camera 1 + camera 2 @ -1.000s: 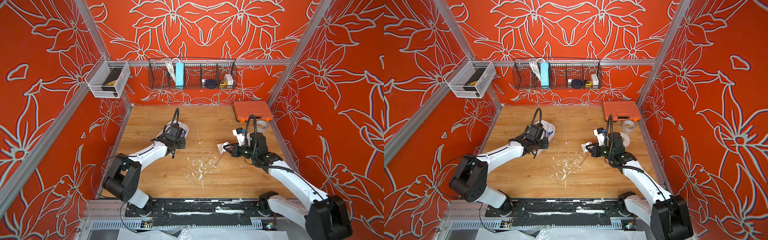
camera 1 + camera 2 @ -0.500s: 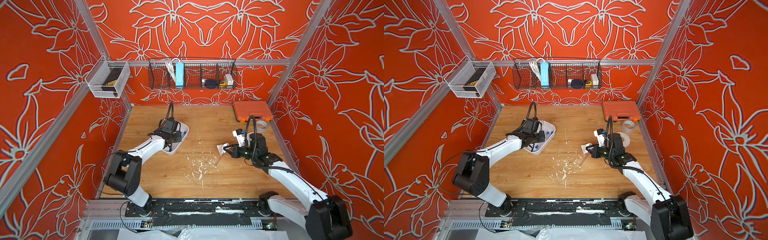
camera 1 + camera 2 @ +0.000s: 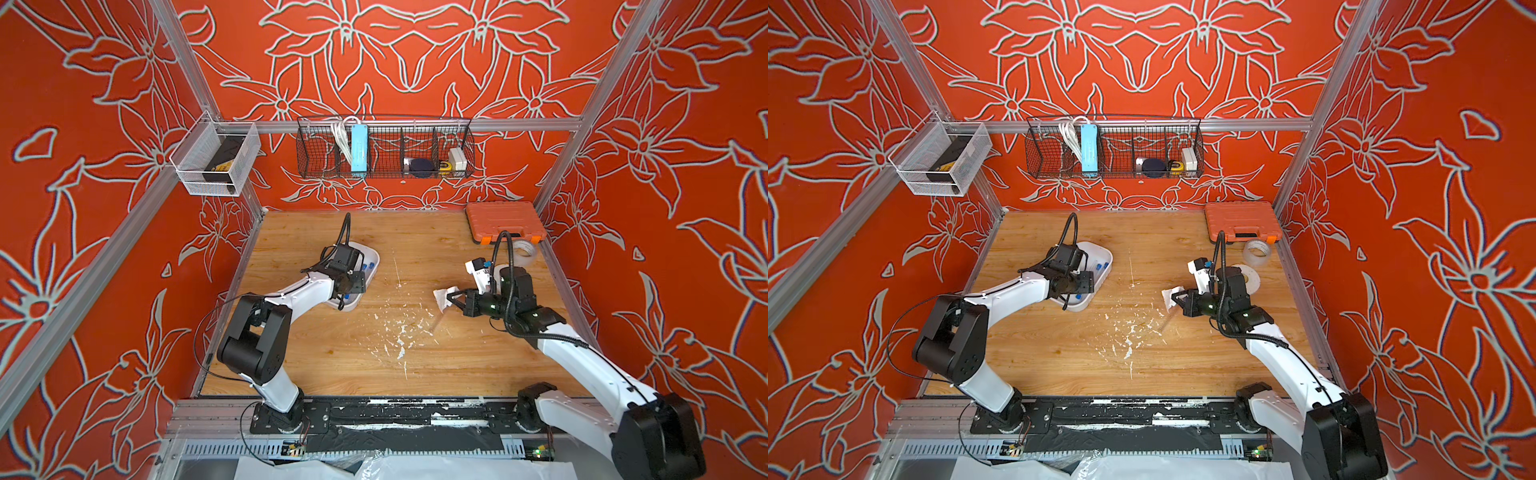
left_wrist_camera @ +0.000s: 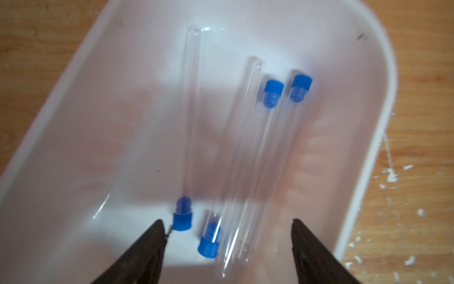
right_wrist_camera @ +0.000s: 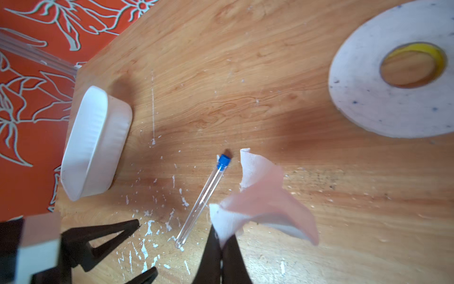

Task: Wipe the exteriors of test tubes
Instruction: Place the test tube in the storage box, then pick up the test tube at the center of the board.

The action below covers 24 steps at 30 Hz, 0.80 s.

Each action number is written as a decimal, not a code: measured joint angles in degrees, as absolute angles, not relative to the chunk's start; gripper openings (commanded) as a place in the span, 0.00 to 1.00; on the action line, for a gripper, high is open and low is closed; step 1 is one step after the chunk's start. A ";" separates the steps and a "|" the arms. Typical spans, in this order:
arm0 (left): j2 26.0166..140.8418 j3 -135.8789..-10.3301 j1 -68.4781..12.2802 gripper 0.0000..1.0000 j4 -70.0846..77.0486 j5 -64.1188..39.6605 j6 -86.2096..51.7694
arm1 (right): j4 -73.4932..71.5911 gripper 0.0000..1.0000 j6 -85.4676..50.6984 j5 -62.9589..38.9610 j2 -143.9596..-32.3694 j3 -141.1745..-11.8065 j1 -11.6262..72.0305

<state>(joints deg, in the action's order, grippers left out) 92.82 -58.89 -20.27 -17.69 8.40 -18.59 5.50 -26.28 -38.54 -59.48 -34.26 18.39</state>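
Several see-through test tubes (image 4: 248, 157) with blue caps lie side by side in a white tray (image 4: 383, 98). My left gripper (image 4: 227, 221) hangs open just above them and grips nothing. In both top views it sits over the tray (image 3: 373, 254) (image 3: 1106, 254). One more test tube (image 5: 204, 196) lies on the wooden table (image 5: 245, 86); it shows only faintly in a top view (image 3: 1165, 324). My right gripper (image 5: 222, 242) is shut on a crumpled white tissue (image 5: 260, 204) right beside that tube. From above, the right gripper (image 3: 453, 299) holds the tissue (image 3: 442, 296) mid-table.
An orange case (image 3: 505, 220) and a clear tape roll (image 3: 524, 251) sit at the back right. A flat white tape roll (image 5: 393, 81) lies near the right arm. White flecks (image 3: 399, 332) litter the table. Wire baskets (image 3: 384, 151) (image 3: 216, 160) hang on the walls.
My left arm has shifted over the tray and its jaws have gone from shut to open. The right arm and the tissue have not moved.
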 measured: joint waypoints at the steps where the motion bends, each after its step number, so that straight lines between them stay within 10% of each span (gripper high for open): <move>1: 91.96 -59.99 -21.37 0.80 -18.33 8.82 -18.65 | 6.13 0.00 -26.20 -38.37 -59.46 -34.46 18.39; 24: 104.62 -68.51 -57.71 0.69 -13.58 8.99 -22.33 | 21.15 0.00 -24.56 -28.12 -59.90 -38.37 0.10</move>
